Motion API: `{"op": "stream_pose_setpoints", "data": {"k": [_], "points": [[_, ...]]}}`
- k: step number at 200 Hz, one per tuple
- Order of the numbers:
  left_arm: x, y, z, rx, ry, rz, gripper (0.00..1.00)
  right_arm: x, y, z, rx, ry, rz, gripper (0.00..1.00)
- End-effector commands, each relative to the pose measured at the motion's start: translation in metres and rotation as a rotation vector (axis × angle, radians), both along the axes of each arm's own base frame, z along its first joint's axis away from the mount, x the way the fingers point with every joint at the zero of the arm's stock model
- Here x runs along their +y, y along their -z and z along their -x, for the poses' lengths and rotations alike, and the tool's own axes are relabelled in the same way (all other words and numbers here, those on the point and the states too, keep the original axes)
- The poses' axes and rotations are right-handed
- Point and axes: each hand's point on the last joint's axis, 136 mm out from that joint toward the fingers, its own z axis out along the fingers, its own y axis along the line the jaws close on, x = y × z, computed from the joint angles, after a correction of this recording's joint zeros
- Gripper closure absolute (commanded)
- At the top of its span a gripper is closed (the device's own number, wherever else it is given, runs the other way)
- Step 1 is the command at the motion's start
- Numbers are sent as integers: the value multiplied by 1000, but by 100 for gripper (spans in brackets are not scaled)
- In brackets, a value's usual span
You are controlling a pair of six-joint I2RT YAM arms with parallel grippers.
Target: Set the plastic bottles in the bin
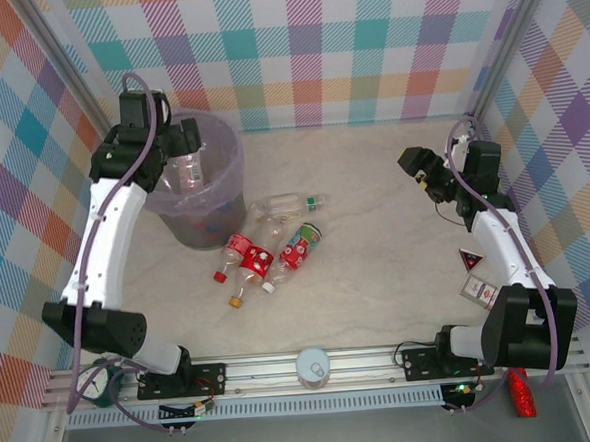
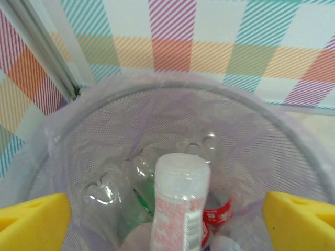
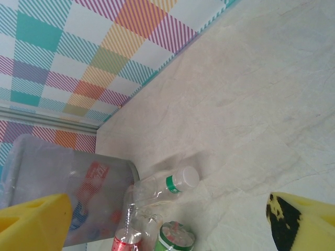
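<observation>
Your left gripper (image 2: 166,212) hangs spread wide over the bin (image 2: 172,89) — a red-labelled bottle (image 2: 180,193) stands on end inside (base up, I think). The other bottles (image 1: 262,251) lie mostly slantwise on the table just right of it — your right gripper (image 3: 167,219) gapes wide.

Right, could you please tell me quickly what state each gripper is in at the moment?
Left gripper: open over the bin, holding nothing; a red-labelled bottle is below its fingers, untouched.
Right gripper: open, holding nothing.

Two arms (image 1: 104,243) of white links (image 1: 501,238), black joints (image 1: 101,331), looping lilac cables (image 1: 78,344) and yellow claw fingers (image 2: 31,219)
</observation>
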Motion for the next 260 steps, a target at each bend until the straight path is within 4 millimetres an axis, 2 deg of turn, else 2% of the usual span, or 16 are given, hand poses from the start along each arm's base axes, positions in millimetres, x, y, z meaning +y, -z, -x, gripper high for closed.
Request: {"op": "stream_pose_setpoints", "data": {"k": [1,14,24,38,48,60,78,103,116,135,195,223,260], "points": [[-15,-43,40,-76,14,-95,6,4,-12,-4,-28,-31,-10,3],[-44,-53,53,-97,58,-151,6,7,-12,-5,-28,-39,-11,1],[-70,-53,61,-96,111,-163,7,10,-13,-5,-31,-53,-12,1],[-109,-43,69,-67,200,-175,6,17,-13,-5,-21,-83,-7,1],[-136,-29,75,-27,269,-190,6,21,-13,-5,-14,-94,2,1],[-164,-9,82,24,330,-202,6,24,-12,-5,-9,-99,11,1],[-207,34,90,119,423,-143,6,25,-12,-3,-7,-93,19,1],[-258,113,108,279,523,-11,7,24,-13,-3,-9,-77,26,1],[-268,149,115,353,528,-8,7,26,-14,-2,-11,-83,24,1],[-274,185,119,414,518,-20,6,27,-15,-1,-13,-88,27,1],[-279,266,108,555,473,-5,2,29,-20,4,-23,-96,36,1],[-286,290,102,596,486,2,2,29,-25,6,-38,-96,41,1],[-285,310,94,652,466,40,2,32,-29,8,-52,-114,43,1]]}}
